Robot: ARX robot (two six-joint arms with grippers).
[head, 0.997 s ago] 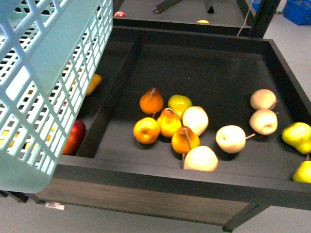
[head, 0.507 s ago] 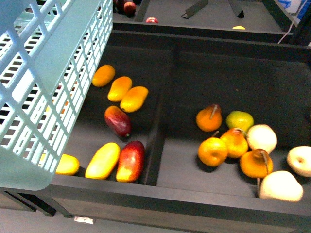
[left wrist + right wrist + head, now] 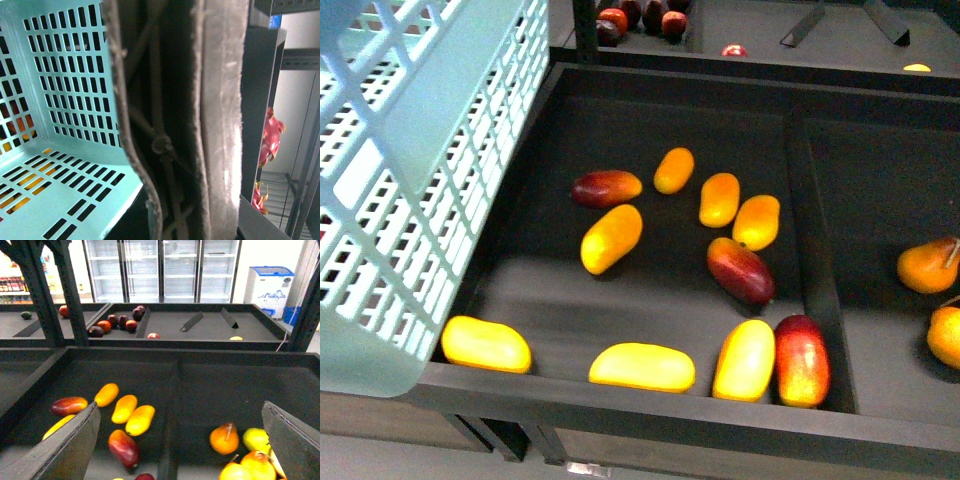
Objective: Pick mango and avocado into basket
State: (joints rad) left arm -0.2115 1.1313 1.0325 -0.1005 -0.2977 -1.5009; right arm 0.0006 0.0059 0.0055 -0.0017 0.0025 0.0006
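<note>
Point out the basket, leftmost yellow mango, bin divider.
basket [image 3: 440,130], front view, slotted side wall.
leftmost yellow mango [image 3: 485,343], front view, middle of its skin.
bin divider [image 3: 817,260], front view, top edge.

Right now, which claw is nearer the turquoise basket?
Left. Its camera looks straight into the basket, handles pressed close. The right claw hangs open above the fruit bins, no basket in sight.

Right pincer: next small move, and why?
Probably lower the right pincer toward the yellow-orange mango near the divider. The jaws stand open and empty, above the tray. That mango has nothing on top of it, and the visible part of the basket holds no fruit yet.
</note>
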